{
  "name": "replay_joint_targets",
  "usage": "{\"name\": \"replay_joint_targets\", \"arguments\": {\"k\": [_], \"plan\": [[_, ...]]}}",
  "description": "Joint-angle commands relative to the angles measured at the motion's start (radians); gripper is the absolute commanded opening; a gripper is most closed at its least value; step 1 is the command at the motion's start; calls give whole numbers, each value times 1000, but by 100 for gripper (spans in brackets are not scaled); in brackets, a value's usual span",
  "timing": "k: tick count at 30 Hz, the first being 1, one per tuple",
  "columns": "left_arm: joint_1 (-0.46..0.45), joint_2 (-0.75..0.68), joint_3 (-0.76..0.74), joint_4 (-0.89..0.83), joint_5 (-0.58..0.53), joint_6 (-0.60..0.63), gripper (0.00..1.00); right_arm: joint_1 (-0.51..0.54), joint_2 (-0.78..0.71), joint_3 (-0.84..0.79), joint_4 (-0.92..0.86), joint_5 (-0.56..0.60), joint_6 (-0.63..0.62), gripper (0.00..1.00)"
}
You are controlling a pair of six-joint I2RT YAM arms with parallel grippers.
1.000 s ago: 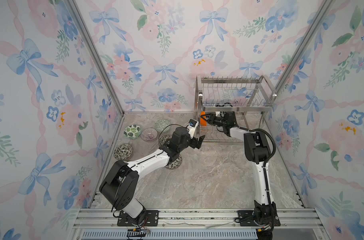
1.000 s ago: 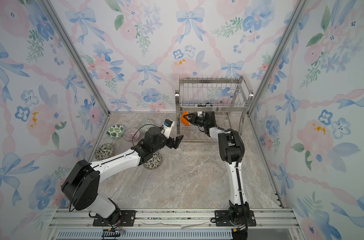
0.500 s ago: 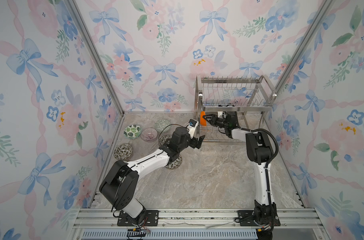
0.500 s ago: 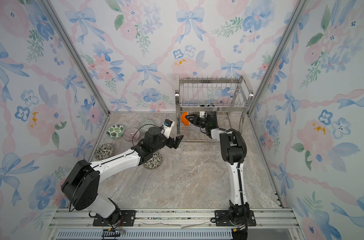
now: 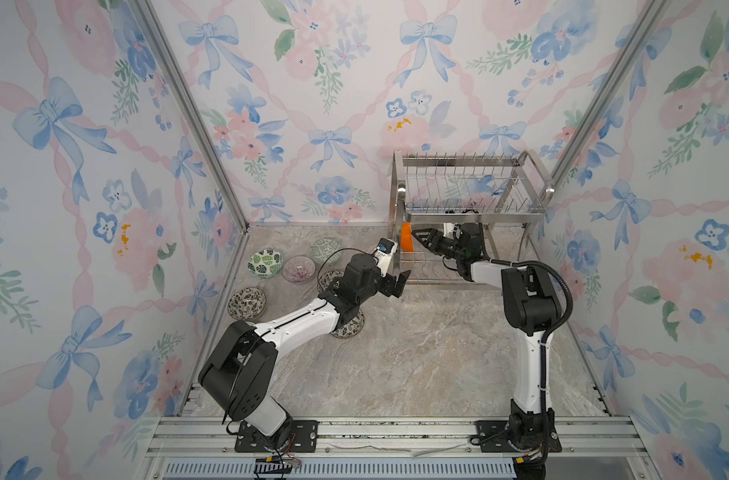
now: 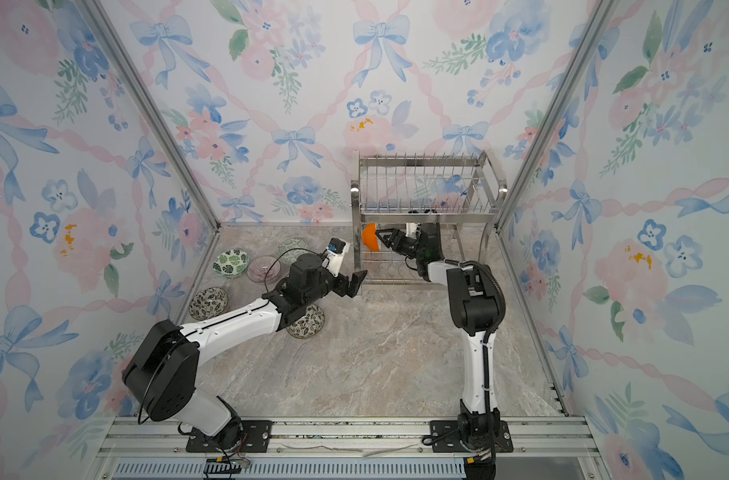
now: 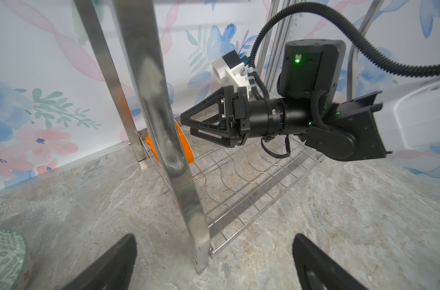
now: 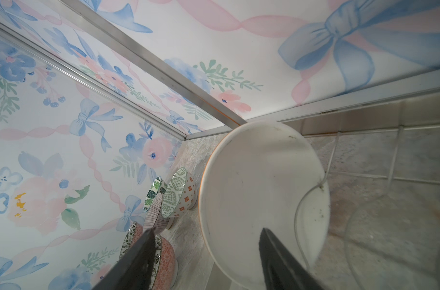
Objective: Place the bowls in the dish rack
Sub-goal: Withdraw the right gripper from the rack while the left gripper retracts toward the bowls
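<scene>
An orange bowl (image 5: pixel 406 243) is standing on edge at the left-arm end of the dish rack's (image 5: pixel 471 212) lower shelf. The right gripper (image 7: pixel 186 124) is just clear of its rim, jaws apart and gripping nothing. The left gripper (image 5: pixel 399 284) is hovering beside the rack, wide open and empty. Patterned bowls (image 5: pixel 265 262) are waiting on the table. The risk: a finger catching the rim on the way out would likely topple the propped bowl.
</scene>
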Motion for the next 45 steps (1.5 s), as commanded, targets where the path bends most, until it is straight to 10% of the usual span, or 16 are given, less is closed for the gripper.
{"name": "replay_joint_targets", "arguments": {"k": [1, 13, 45], "plan": [[2, -34, 3, 10, 7, -7, 98, -14, -87, -60, 59, 41, -28, 73], [2, -39, 4, 10, 7, -15, 98, -30, -201, -247, 102, 92, -30, 98], [0, -75, -8, -1, -34, -12, 98, -69, -769, -701, -256, 328, -373, 97]]}}
